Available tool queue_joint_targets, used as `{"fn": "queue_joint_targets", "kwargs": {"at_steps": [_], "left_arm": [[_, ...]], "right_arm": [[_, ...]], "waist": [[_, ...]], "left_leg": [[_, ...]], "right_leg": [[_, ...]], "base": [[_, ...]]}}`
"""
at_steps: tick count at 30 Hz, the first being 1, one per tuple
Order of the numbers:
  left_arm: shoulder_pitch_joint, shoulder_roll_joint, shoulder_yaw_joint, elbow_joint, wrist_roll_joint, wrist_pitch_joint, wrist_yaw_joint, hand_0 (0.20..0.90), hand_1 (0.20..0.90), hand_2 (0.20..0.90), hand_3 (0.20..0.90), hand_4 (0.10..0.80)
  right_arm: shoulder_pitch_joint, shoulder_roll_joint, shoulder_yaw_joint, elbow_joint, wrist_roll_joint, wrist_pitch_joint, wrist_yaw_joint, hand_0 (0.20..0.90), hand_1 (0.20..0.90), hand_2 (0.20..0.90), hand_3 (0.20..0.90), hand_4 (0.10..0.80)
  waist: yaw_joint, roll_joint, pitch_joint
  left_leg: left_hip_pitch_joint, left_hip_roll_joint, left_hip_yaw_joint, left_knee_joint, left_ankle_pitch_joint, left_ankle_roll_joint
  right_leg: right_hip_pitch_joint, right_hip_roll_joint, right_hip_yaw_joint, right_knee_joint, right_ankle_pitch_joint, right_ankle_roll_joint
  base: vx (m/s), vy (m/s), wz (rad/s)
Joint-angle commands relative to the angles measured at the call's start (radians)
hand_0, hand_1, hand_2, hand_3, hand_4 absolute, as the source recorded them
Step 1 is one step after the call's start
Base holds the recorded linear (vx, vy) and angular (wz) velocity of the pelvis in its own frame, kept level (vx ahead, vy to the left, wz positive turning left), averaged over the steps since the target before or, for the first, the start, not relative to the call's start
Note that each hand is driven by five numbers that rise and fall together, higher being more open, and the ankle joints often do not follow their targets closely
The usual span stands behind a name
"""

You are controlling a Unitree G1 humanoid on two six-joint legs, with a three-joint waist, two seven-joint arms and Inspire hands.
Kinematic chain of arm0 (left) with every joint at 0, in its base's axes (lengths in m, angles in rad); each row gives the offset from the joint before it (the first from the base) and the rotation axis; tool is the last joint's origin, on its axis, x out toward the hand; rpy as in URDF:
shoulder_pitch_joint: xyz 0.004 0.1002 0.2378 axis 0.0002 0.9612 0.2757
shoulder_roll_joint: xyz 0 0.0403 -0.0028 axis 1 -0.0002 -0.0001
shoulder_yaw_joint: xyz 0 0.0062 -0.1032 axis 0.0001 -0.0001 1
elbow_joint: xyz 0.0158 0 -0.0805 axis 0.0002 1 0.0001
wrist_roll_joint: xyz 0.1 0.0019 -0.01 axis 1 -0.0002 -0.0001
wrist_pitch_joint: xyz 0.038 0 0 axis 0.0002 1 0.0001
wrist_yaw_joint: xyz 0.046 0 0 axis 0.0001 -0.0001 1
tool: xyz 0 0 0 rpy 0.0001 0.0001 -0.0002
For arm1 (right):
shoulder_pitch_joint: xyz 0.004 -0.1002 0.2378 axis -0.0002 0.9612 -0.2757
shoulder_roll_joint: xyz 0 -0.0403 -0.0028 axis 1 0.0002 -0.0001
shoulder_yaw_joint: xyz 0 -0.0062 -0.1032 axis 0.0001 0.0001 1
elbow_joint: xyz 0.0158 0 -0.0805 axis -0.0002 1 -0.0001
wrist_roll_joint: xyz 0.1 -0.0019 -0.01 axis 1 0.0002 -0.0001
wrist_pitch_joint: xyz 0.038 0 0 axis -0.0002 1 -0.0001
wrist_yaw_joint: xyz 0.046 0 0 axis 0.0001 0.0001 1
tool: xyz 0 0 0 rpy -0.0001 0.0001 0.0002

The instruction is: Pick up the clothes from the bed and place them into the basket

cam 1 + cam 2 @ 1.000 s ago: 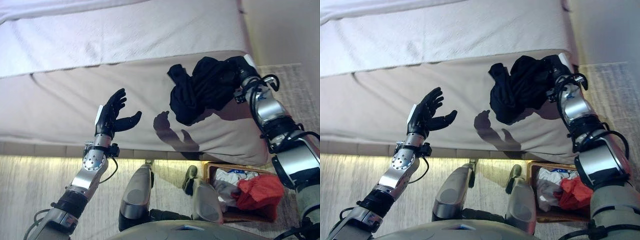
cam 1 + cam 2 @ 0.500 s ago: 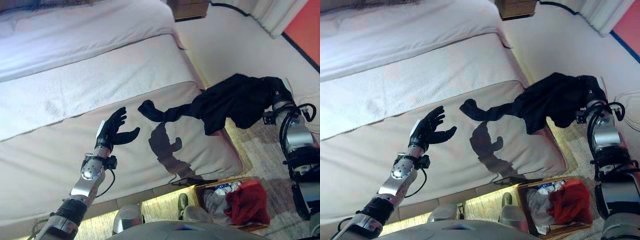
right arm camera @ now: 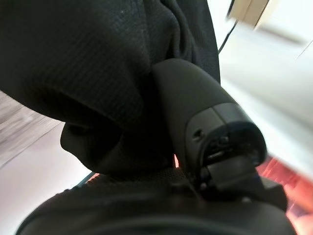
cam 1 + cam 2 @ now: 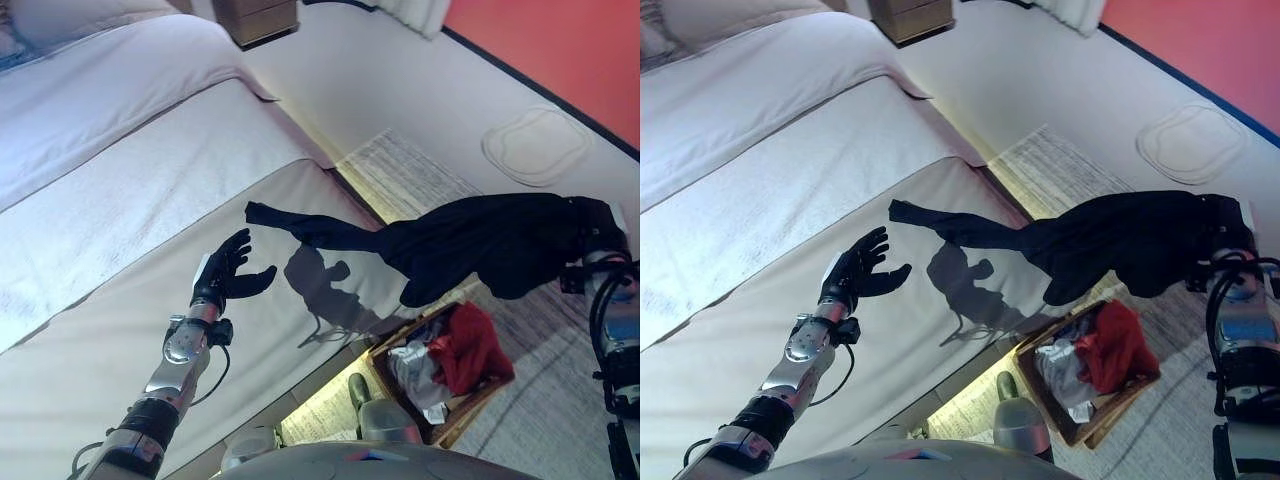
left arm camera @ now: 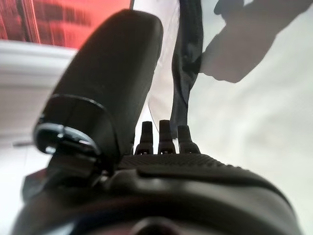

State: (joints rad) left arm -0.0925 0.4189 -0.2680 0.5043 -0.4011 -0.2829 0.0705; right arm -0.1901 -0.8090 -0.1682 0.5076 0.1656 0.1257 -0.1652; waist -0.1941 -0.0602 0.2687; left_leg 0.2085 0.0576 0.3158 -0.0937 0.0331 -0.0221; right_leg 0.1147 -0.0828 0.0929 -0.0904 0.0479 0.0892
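Observation:
My right hand [image 4: 601, 218] is shut on a black garment [image 4: 490, 245] and holds it in the air at the far right, above and just beyond the wicker basket [image 4: 480, 405]. In the right wrist view the thumb [image 3: 195, 98] presses into the black cloth [image 3: 73, 58]. One long end of the garment [image 4: 275, 215] stretches back and lies on the bed [image 4: 120, 200]. The basket stands on the floor by the bed's corner and holds red clothing [image 4: 465, 345] and white clothing [image 4: 415, 365]. My left hand [image 4: 225, 275] is open and empty above the bed.
A striped rug [image 4: 410, 170] lies on the floor beside the bed. A flat white round mat [image 4: 535, 145] lies further off near a red wall. A wooden nightstand [image 4: 255, 15] stands at the bed's head.
The camera has swung to the right. My right hand has carried the black garment off the bed's edge to above the basket, one end trailing on the bed. The left hand keeps its pose.

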Motion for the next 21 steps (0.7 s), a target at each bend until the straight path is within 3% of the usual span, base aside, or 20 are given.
{"fn": "queue_joint_targets", "kwargs": {"at_steps": [1,13,21], "left_arm": [[-0.029,-0.025,0.001,0.013,0.027,-0.08,-0.005,0.9,0.9,0.9,0.9,0.8],[-0.045,-0.024,-0.002,0.02,0.028,-0.056,0.019,0.9,0.9,0.9,0.9,0.8],[-0.068,-0.028,-0.003,0.0,0.038,-0.033,0.014,0.9,0.9,0.9,0.9,0.8]], "right_arm": [[0.031,-0.16,-0.079,-0.05,0.002,-0.161,-0.071,0.3,0.3,0.3,0.2,0.1],[0.2,-0.105,-0.236,-0.101,0.016,-0.2,-0.068,0.3,0.3,0.3,0.2,0.1],[0.175,-0.071,-0.165,-0.099,-0.006,-0.178,0.027,0.3,0.3,0.3,0.2,0.1]], "waist": [[-0.025,-0.001,-0.183],[-0.109,0.026,-0.184],[-0.114,0.033,-0.176]], "left_leg": [[0.003,0.016,0.002,0.015,-0.144,0.021],[0.014,0.014,0.058,0.02,-0.153,0.019],[0.003,0.01,0.068,0.039,-0.157,0.02]], "right_leg": [[-0.091,0.04,0.038,0.023,0.028,0.018],[-0.112,0.059,0.075,0.037,0.027,0.023],[-0.13,0.054,0.072,0.045,0.035,0.027]], "base": [[-0.022,0.009,-0.23],[-0.019,0.012,-0.17],[-0.023,-0.002,-0.08]]}}
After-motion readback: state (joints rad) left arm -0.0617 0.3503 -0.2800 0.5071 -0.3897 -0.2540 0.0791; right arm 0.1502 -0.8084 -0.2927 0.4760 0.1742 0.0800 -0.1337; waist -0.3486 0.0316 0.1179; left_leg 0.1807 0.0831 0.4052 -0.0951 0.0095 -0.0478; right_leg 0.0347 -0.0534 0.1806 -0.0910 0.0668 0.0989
